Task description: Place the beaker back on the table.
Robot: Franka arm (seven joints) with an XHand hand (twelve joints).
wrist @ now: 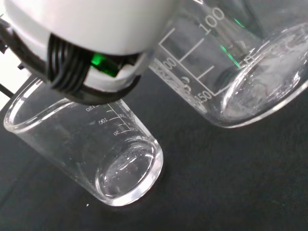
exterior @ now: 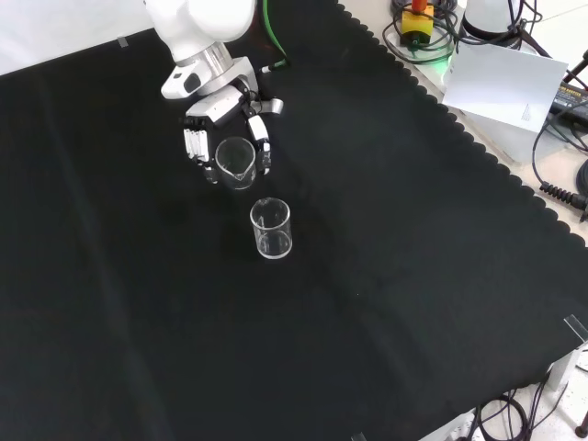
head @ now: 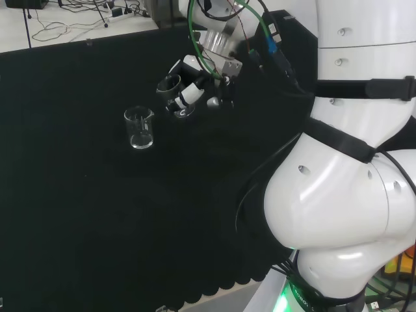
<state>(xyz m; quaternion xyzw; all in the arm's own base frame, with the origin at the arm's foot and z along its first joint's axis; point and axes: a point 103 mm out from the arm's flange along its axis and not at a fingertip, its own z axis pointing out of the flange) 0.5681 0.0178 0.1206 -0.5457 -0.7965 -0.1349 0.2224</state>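
Note:
My hand (exterior: pixel 217 108) is shut on a clear glass beaker (exterior: pixel 235 162), with fingers (exterior: pixel 194 143) down either side of it. The beaker hangs just above the black cloth (exterior: pixel 386 276), a little tilted. In the wrist view this held beaker (wrist: pixel 250 72) is close and large, printed scale marks on its wall, and the hand (wrist: pixel 86 29) is a white blur. A second clear beaker (exterior: pixel 272 229) stands upright on the cloth just in front of the hand. In the head view that standing beaker (head: pixel 139 128) lies to the left of the hand (head: pixel 190 93). The wrist view places it (wrist: pixel 96 144) next to the held one.
The arm's white links (head: pixel 344 195) fill the head view's right. Beyond the cloth's scalloped edge (exterior: pixel 478 147) in the front view are a white box (exterior: pixel 503 87) and cables. Bare black cloth spreads around both beakers.

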